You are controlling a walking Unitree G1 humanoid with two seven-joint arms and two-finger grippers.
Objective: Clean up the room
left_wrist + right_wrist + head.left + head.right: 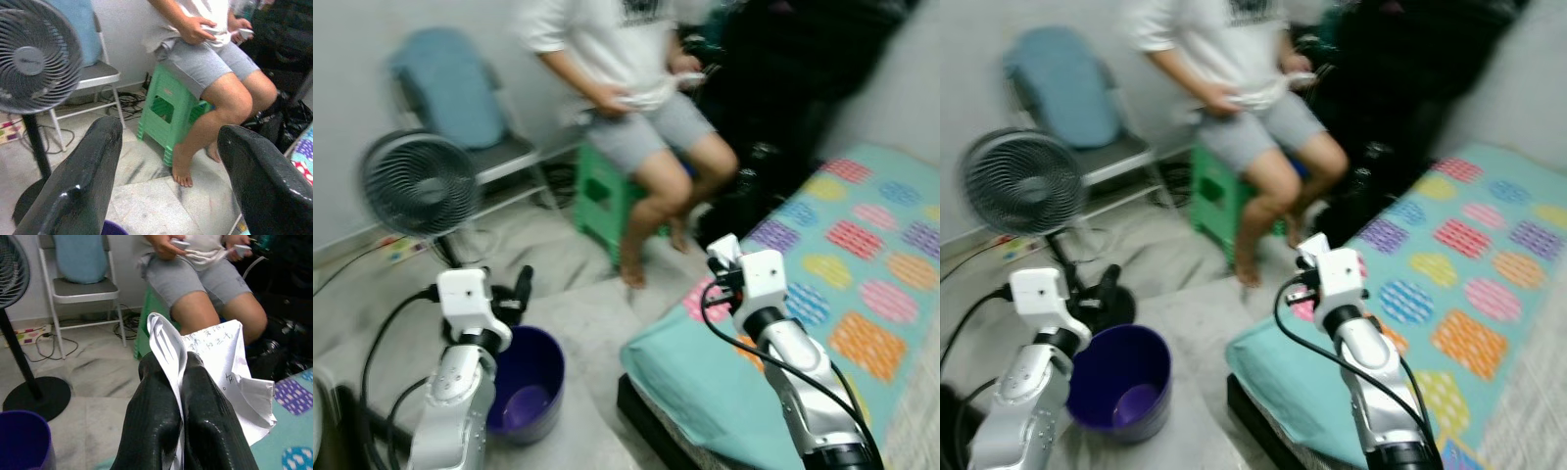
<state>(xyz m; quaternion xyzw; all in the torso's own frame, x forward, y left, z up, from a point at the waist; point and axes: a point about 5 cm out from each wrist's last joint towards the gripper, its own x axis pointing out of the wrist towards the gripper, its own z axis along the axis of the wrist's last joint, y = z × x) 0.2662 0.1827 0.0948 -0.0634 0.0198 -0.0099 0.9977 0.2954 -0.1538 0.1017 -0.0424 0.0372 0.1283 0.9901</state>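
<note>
Right gripper (178,396) pinched tight on a crumpled sheet of paper (220,367), held above the corner of the teal patterned mattress (862,294). Left gripper (171,161) spread wide, holding nothing, raised over the purple bin (530,382) on the floor. Behind the bin a standing fan (419,184). Further back a person (636,88) sits on a green stool (602,196), probably holding small white objects; head views blurred. Folding chair (80,289) at the wall.

Person (636,88) cut off above the chest; bucket (529,382) blurred
</note>
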